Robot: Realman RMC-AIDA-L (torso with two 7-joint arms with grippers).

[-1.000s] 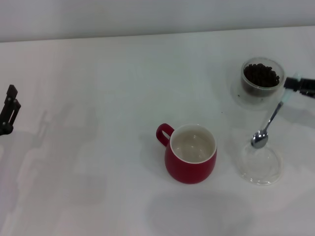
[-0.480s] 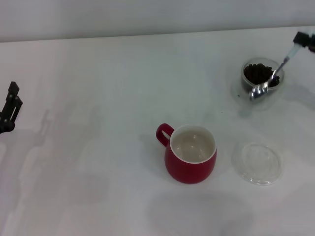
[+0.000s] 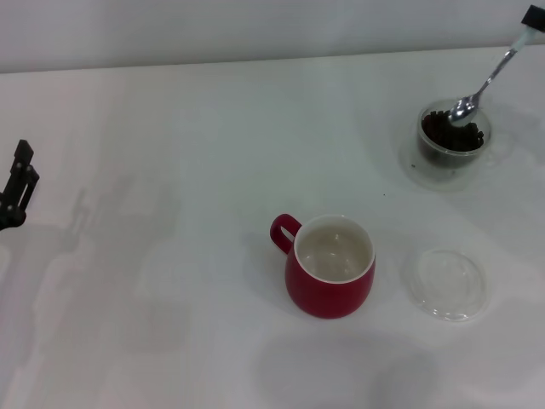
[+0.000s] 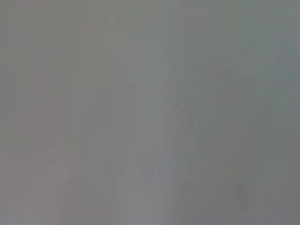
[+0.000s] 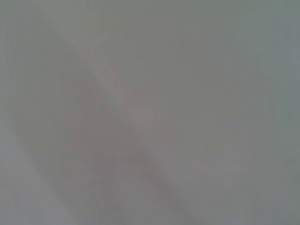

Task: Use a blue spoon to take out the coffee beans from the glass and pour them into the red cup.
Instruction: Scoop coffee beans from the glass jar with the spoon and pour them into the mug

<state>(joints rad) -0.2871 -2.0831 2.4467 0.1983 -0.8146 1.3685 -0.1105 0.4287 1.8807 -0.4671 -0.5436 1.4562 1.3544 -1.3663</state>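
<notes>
While the right gripper [image 3: 535, 17] barely shows at the upper right corner, holding the blue spoon [image 3: 487, 83] by its handle, the spoon's bowl sits over the coffee beans [image 3: 451, 134] in the glass [image 3: 452, 141]. The red cup [image 3: 330, 266] stands at centre. At the left edge the left gripper [image 3: 15, 187] hangs; its jaws cannot be read.

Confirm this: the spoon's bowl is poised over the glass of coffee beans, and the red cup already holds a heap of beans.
Not quite. The head view shows the red cup with a bare white inside, no beans. The rest holds: the blue spoon has its bowl over the glass of coffee beans.
</notes>
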